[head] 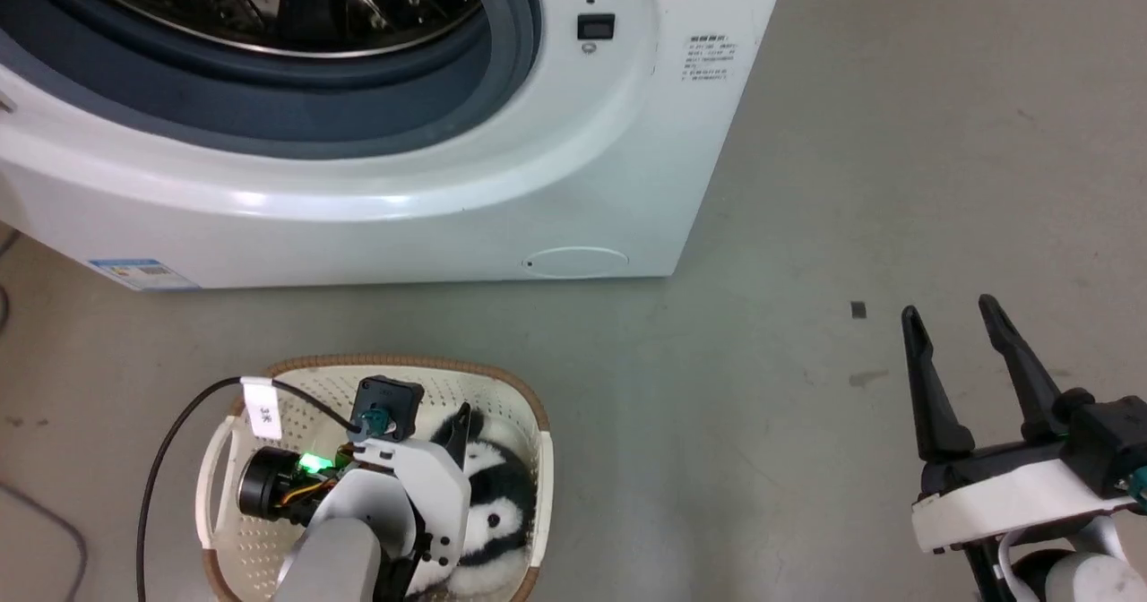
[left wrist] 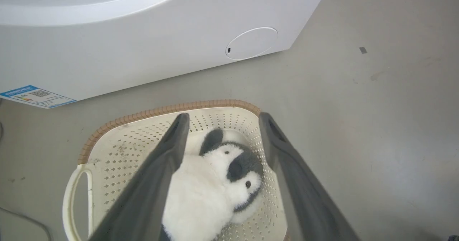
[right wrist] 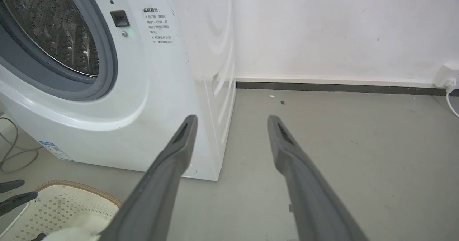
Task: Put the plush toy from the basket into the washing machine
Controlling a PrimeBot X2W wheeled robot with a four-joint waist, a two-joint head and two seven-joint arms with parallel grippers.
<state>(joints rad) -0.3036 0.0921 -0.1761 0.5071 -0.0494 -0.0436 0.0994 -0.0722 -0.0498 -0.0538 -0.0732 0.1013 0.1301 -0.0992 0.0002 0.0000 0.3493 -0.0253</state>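
The left gripper (left wrist: 223,117) hangs over the basket (left wrist: 118,155) with its two dark fingers spread wide and nothing clamped between them. The plush toy (left wrist: 211,183) lies directly below, in the gap between the fingers, on the basket's bottom with its white belly up and its head toward the fingertips. The finger on the left of the wrist view overlaps the belly; whether it touches the fur I cannot tell. Beyond the fingertips, past the basket's brown rim, stands the washing machine (head: 358,226), its round opening uncovered and its steel drum (head: 296,2) showing. Well off to this gripper's right, the right gripper (head: 950,308) hovers above the bare floor (head: 806,181), its fingers parted and empty.
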